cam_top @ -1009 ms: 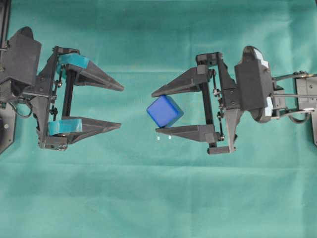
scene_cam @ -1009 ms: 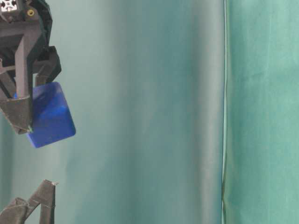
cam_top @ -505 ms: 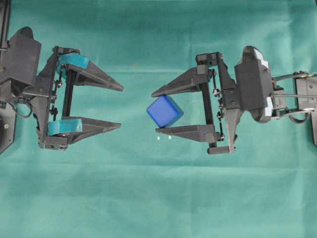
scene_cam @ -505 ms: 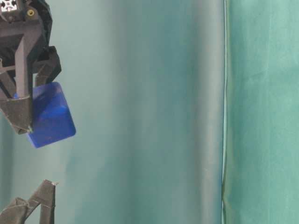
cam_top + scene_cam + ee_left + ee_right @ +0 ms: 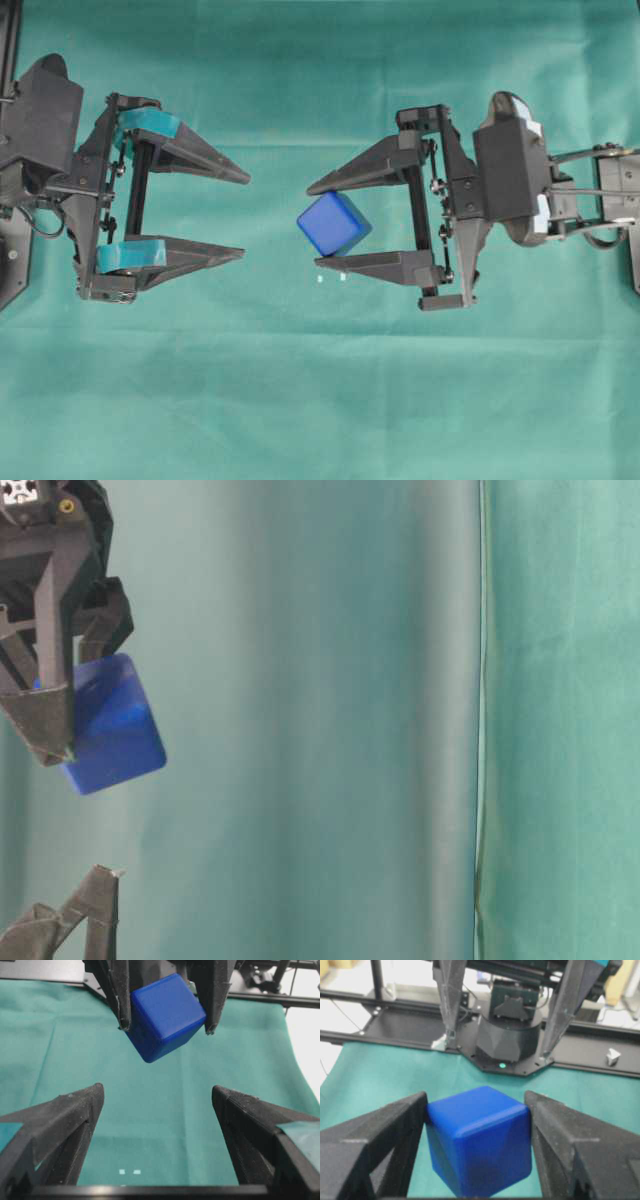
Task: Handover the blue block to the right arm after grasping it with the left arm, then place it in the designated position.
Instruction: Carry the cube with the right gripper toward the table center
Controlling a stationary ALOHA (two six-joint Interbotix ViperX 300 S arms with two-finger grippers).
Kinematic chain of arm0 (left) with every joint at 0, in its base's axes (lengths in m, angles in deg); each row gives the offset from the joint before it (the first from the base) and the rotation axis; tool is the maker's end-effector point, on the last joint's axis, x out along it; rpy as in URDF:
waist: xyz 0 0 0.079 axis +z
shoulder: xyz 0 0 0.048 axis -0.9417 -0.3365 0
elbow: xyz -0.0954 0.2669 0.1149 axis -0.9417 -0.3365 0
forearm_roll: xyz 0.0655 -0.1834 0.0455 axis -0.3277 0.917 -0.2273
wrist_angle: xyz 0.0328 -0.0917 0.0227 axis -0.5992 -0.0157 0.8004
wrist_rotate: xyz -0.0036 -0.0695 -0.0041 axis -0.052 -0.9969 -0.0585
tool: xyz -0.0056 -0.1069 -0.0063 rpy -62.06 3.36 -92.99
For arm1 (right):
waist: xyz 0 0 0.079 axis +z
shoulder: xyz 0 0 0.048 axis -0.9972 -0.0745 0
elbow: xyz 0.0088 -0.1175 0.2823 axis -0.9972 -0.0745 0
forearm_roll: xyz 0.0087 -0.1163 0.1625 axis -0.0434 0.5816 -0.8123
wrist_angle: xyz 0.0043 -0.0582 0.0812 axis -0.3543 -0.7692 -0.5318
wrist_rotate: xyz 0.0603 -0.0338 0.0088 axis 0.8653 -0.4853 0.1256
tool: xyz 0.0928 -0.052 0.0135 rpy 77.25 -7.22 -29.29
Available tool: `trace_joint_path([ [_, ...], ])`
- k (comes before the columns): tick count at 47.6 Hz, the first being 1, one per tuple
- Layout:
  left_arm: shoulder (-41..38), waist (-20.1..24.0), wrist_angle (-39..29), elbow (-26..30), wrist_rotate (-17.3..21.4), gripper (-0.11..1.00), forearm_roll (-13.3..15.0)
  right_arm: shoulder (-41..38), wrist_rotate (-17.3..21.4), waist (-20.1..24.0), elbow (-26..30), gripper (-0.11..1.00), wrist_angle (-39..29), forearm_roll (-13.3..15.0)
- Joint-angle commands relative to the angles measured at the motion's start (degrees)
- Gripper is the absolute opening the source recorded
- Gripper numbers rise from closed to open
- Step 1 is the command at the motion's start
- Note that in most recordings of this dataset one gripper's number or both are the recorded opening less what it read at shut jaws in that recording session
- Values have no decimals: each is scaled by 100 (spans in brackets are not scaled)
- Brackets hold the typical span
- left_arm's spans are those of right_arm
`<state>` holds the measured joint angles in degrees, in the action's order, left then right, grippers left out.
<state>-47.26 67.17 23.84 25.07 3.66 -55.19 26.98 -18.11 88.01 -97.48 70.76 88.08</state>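
Note:
The blue block (image 5: 335,224) hangs tilted above the green cloth, with my right gripper (image 5: 314,228) shut on it, plain black fingers pressing two opposite edges (image 5: 477,1142). My left gripper (image 5: 246,216), with teal tape on its fingers, stands wide open a short way left of the block, holding nothing. From the left wrist view the block (image 5: 165,1015) is straight ahead and higher than my open left gripper (image 5: 157,1090). Tiny white marks of the designated position (image 5: 331,277) lie on the cloth just under the right gripper's lower finger, also seen as marks (image 5: 128,1171).
Green cloth (image 5: 320,400) covers the whole table. The left arm's black base (image 5: 507,1035) and frame bars stand at the far edge in the right wrist view. A fold line in the cloth (image 5: 480,720) runs vertically in the table-level view.
The right gripper and the block have shifted only a hair in the table-level view. The left gripper has stayed open and still.

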Motion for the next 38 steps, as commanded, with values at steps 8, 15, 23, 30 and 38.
trace_joint_path([
  [8,35,-9,26,97,0,100,0,141,53,9,185,64,-334,-53],
  [15,26,-9,26,97,0,100,0,132,132,18,193,64,-686,-62],
  [23,26,-9,26,97,9,100,-9,123,299,70,193,64,-1178,-62],
  [30,35,-9,26,97,18,100,0,97,483,141,193,64,-1670,-62],
  [38,26,-9,26,97,9,100,0,44,747,193,193,64,-2268,-62],
])
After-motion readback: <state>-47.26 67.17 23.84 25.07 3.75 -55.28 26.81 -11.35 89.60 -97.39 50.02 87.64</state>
